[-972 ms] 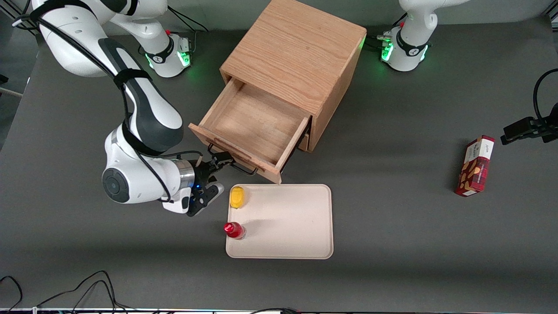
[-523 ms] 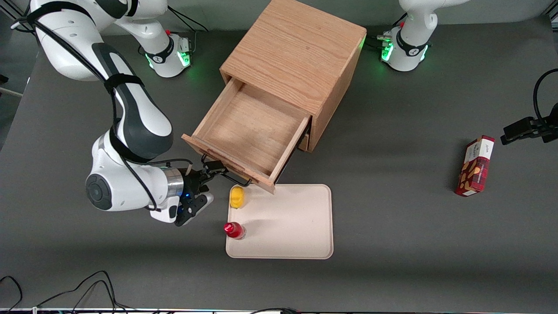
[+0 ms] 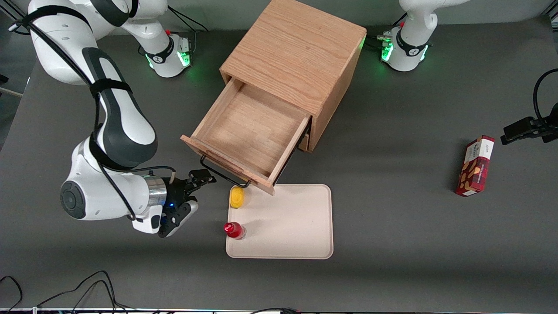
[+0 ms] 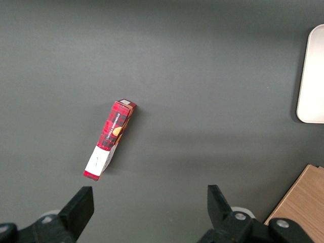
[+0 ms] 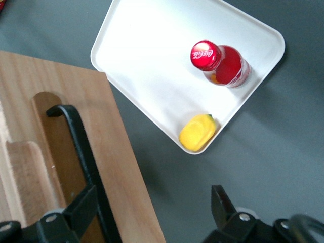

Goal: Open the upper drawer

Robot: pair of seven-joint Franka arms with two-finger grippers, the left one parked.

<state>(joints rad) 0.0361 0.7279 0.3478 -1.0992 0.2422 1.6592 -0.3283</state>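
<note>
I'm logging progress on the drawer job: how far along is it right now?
Done: the upper drawer is pulled far out of the cabinet, its bare inside showing. In hand: nothing; the hand sits open beside the black handle, apart from it. Left: seemingly only retreating.

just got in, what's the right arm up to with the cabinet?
It is working the upper drawer of the wooden cabinet, which stands pulled well out and empty. The gripper is open, off the black handle and just clear of it, toward the working arm's end. Nearer the front camera, a tray holds a yellow item and a red bottle. The opening looks done.
</note>
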